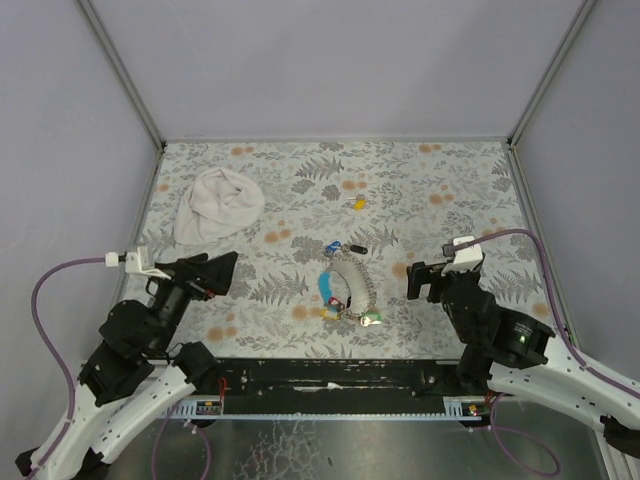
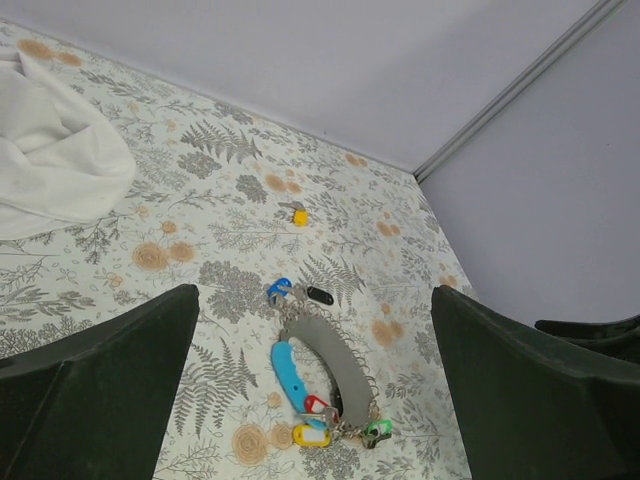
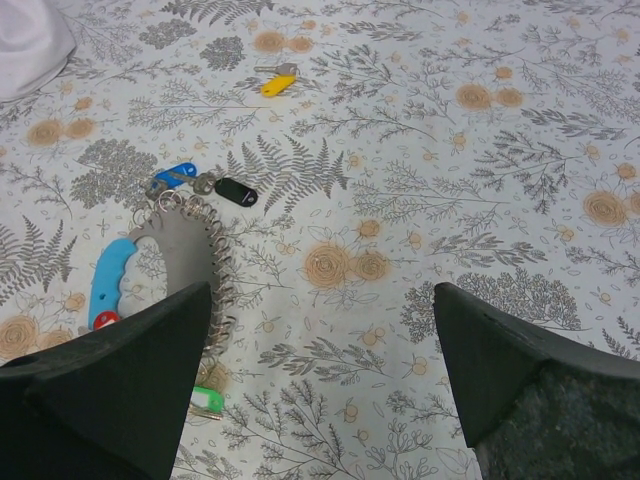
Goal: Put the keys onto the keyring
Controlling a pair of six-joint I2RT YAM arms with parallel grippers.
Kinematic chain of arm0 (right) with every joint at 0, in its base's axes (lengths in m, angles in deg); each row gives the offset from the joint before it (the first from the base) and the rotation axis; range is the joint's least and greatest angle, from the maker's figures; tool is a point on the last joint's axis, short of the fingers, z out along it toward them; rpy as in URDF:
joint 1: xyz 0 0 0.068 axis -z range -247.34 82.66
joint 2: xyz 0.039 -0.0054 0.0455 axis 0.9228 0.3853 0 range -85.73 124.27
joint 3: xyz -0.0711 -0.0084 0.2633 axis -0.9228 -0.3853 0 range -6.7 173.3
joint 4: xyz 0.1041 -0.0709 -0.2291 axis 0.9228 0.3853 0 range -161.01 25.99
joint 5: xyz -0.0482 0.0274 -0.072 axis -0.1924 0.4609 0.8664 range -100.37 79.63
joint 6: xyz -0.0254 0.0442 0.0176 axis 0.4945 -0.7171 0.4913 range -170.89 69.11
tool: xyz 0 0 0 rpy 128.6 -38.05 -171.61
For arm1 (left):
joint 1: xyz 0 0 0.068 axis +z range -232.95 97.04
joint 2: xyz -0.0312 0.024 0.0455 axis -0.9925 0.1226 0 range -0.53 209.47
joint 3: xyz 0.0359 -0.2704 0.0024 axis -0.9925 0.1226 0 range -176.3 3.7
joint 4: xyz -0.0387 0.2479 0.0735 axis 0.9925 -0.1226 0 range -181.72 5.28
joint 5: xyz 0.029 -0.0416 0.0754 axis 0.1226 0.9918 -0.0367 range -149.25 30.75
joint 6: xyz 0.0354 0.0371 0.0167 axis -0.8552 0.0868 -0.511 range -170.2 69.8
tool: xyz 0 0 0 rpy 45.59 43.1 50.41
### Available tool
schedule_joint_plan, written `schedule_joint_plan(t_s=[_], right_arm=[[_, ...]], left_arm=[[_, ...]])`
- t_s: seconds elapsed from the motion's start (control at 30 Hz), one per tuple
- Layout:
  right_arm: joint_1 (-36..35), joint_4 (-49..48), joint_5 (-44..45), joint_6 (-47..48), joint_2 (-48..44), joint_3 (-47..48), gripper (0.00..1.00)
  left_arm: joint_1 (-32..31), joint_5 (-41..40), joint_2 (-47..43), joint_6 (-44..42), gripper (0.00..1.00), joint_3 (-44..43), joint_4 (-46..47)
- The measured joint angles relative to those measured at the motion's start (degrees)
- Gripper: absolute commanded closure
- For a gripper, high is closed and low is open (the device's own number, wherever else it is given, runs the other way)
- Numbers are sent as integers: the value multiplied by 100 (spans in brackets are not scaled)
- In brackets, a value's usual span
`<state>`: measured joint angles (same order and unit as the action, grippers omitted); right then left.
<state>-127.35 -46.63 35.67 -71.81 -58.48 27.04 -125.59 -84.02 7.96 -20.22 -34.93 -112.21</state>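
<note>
The keyring (image 1: 352, 285) is a grey-silver coil with a light-blue curved piece (image 1: 327, 286), lying mid-table between both arms. A blue key (image 1: 332, 247) and a black key (image 1: 357, 248) lie at its far end. A green key (image 1: 372, 320), a red bit and a yellow tag sit at its near end. A yellow key (image 1: 357, 204) lies alone farther back. My left gripper (image 1: 215, 270) is open and empty, left of the keyring. My right gripper (image 1: 420, 280) is open and empty, to its right. In the left wrist view the coil (image 2: 330, 365) lies between the fingers; in the right wrist view it (image 3: 190, 250) is at the left.
A white cloth bundle (image 1: 218, 203) lies at the back left. Grey walls with metal corner posts (image 1: 120, 75) enclose the table on three sides. The metal rail (image 1: 330, 375) with both arm bases runs along the near edge.
</note>
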Motion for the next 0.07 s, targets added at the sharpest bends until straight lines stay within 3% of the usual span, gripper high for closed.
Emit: schedule_joint_plan(t_s=[0.07], right_arm=[[0, 0, 0, 0, 0, 0, 1]], left_arm=[[2, -15, -33, 0, 0, 2, 2]])
